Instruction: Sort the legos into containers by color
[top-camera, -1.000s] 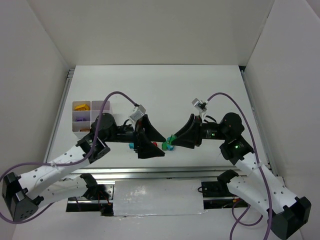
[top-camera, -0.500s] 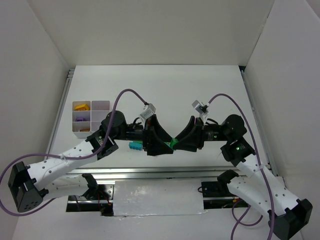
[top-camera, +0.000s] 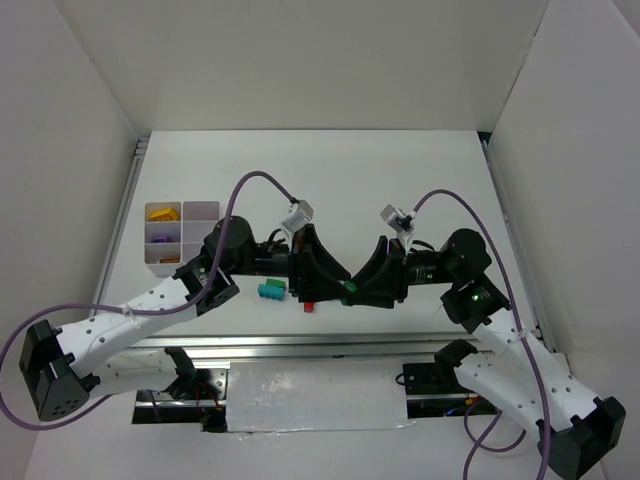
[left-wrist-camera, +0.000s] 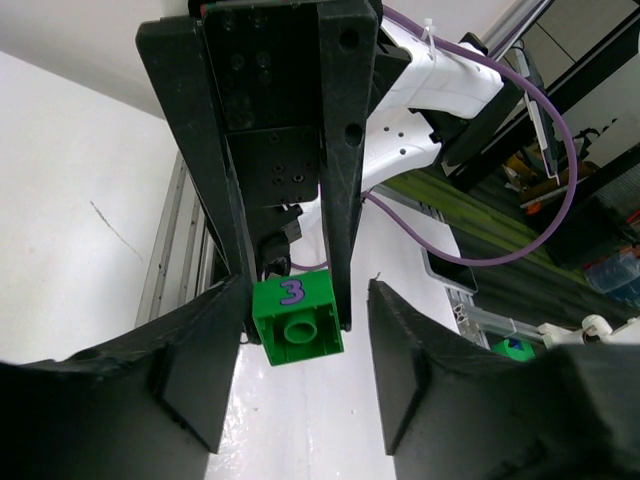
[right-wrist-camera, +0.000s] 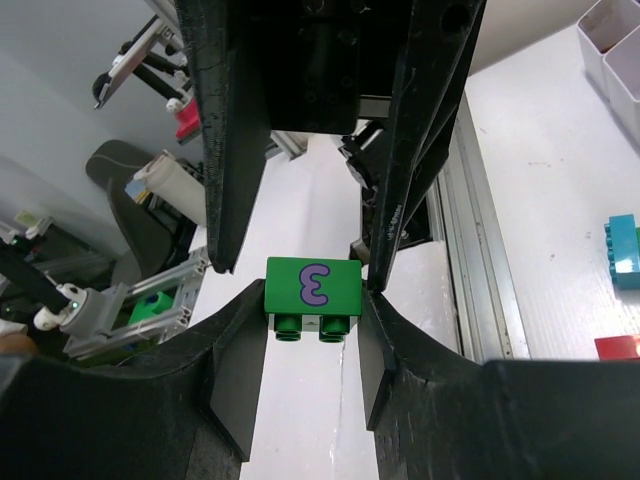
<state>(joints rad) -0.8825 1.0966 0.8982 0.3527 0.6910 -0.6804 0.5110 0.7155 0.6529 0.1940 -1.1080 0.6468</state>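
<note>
My right gripper (top-camera: 352, 290) is shut on a green brick (top-camera: 349, 288) marked with a purple 3. The right wrist view shows the brick (right-wrist-camera: 312, 295) pinched between that gripper's (right-wrist-camera: 312, 305) pads, studs down, above the table. My left gripper (top-camera: 335, 280) faces it from the left, open, its jaws on either side of the brick (left-wrist-camera: 297, 319) without pinching it; in the left wrist view the gripper (left-wrist-camera: 306, 335) has a clear gap on the right side. The white tray (top-camera: 205, 213) stands at the left with yellow, purple and orange bricks in its compartments.
A teal brick (top-camera: 271, 290) and a small red brick (top-camera: 309, 305) lie on the table under the left arm; both show in the right wrist view, the teal brick (right-wrist-camera: 622, 262) and the red brick (right-wrist-camera: 617, 347). The metal rail (top-camera: 300, 345) runs along the near edge.
My left gripper has swung right to meet the right gripper and now brackets the green brick. The right gripper has barely moved with the brick.
</note>
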